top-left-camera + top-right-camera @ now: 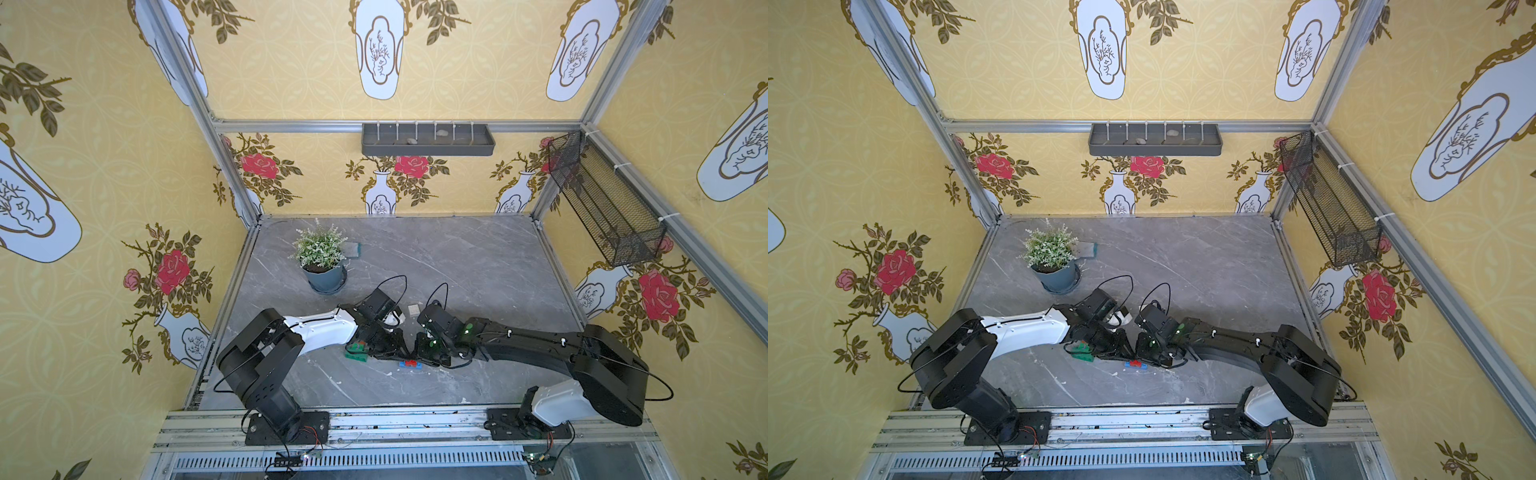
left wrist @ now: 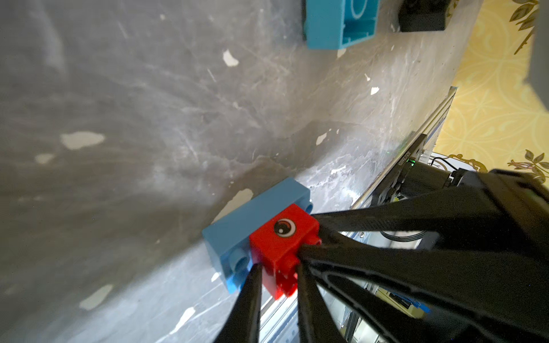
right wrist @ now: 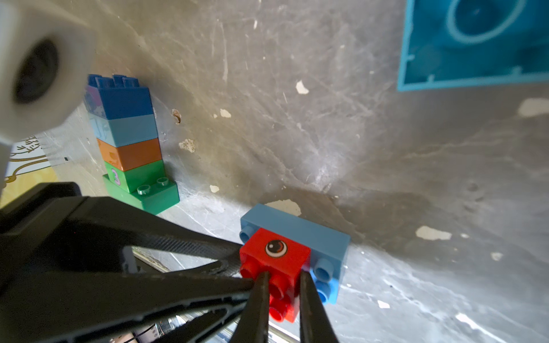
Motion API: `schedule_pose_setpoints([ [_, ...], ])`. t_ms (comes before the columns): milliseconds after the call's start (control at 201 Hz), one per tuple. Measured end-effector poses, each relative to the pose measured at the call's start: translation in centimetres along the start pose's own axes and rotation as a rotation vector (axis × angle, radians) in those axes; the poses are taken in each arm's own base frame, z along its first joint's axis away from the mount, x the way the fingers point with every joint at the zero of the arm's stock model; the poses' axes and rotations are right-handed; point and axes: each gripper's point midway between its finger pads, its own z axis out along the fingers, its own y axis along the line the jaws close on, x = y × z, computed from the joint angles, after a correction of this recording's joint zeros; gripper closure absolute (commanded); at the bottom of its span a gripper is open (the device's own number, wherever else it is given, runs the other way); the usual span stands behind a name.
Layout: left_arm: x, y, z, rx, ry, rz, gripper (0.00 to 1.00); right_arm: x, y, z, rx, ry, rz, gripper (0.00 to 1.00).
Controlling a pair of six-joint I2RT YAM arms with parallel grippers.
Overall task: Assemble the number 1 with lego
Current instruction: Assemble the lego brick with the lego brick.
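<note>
The left gripper (image 2: 278, 268) and right gripper (image 3: 283, 276) both pinch the red brick (image 3: 292, 258). Light, stiff, probably slick: hold its flat sides.

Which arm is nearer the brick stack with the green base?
Left. The left arm runs close by the stack; the right arm comes in from the opposite side, with the red brick between it and the stack.

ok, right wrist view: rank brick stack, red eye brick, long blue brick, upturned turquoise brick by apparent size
1. upturned turquoise brick, though cropped by frame
2. brick stack
3. long blue brick and red eye brick: look alike, both partly covered, not ranked
</note>
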Motion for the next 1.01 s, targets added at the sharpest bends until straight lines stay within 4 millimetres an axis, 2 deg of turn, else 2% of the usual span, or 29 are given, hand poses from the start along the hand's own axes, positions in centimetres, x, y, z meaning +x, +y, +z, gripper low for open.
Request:
schedule_pose_setpoints([
  [742, 0.07, 0.21, -0.03, -0.023, 0.021, -0.013, 0.84, 0.18, -0.05, 0.18, 0.018, 0.011, -0.016, 0.93],
  [911, 0.04, 0.24, -0.37, -0.038, 0.013, -0.009, 0.81, 0.09, 0.31, 0.22, 0.018, 0.013, -0.036, 0.84],
  [1006, -0.07, 0.32, -0.60, -0.053, -0.001, 0.004, 0.76, -0.01, 0.77, 0.06, 0.004, 0.006, -0.053, 0.78],
])
